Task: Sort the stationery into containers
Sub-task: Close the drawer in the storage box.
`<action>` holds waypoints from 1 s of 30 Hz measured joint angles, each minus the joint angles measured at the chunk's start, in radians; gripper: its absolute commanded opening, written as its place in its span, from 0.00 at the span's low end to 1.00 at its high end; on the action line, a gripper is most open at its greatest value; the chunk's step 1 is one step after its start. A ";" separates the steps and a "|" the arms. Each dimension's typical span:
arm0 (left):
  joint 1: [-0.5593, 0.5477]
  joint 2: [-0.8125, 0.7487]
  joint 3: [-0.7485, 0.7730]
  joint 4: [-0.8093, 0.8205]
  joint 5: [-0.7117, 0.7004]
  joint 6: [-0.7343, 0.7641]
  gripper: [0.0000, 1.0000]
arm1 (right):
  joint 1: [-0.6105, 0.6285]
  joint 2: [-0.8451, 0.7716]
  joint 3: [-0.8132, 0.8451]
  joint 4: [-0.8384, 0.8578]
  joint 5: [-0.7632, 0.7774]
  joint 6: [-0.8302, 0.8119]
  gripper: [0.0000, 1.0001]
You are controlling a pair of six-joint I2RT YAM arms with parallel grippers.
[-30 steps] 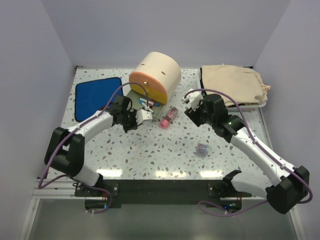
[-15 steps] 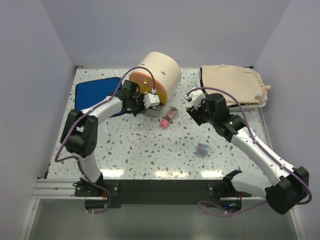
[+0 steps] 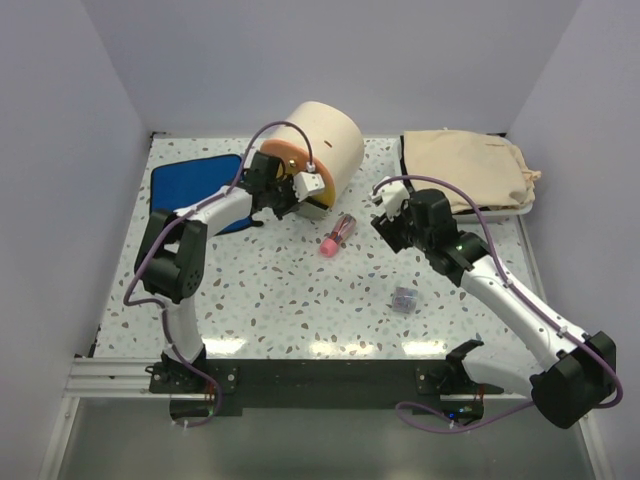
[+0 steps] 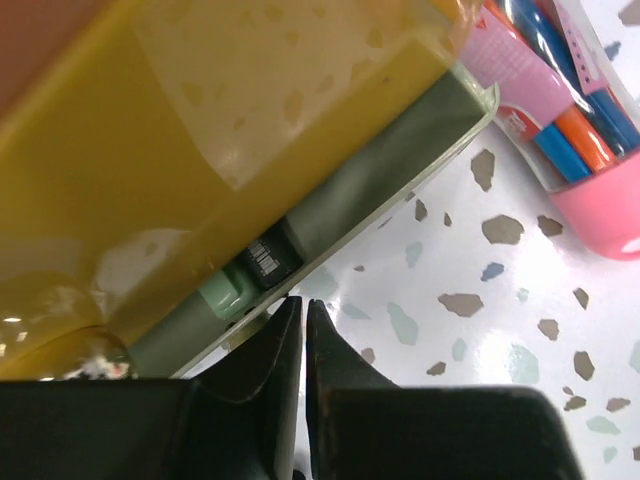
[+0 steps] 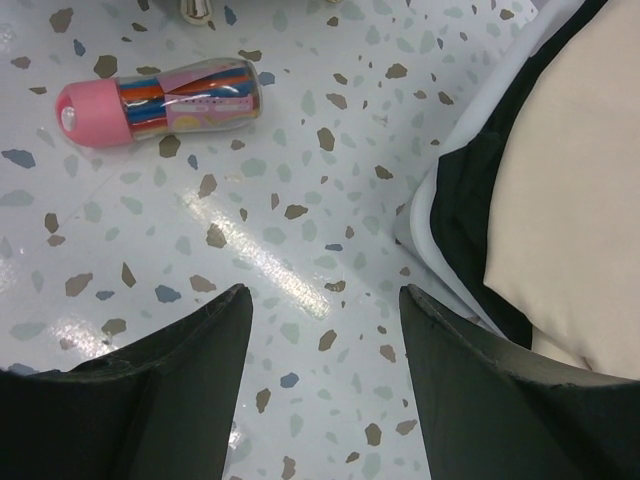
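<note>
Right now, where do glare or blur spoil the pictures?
Top external: bright reflections streak the table near the arm bases. Left wrist: the yellow drawer is very close, looks soft, and mirrors the floor speckles. Right wrist: sharp overall, with one glare band on the tabletop below the pink tube.

I see a glossy yellow drawer (image 4: 200, 120) just above my black left gripper (image 4: 302, 305), with a dull grey-green drawer (image 4: 390, 165) under it. Up-left of my black right gripper (image 5: 322, 292), the pink transparent tube (image 5: 160, 100) shows blue and orange inside. The table (image 5: 300, 250) is white, flecked brown, grey and blue. Right of those jaws is a beige bag (image 5: 580, 180), edged in black.
</note>
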 measured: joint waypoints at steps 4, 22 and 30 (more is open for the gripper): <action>0.000 0.000 0.000 0.051 -0.005 -0.031 0.21 | 0.000 0.000 -0.008 0.002 -0.002 0.008 0.64; 0.002 -0.583 -0.284 0.049 -0.034 -0.295 1.00 | -0.006 0.024 -0.002 0.005 -0.002 0.063 0.70; 0.026 -0.508 -0.126 0.048 -0.175 -0.427 0.82 | -0.008 0.209 0.139 0.042 -0.003 0.149 0.70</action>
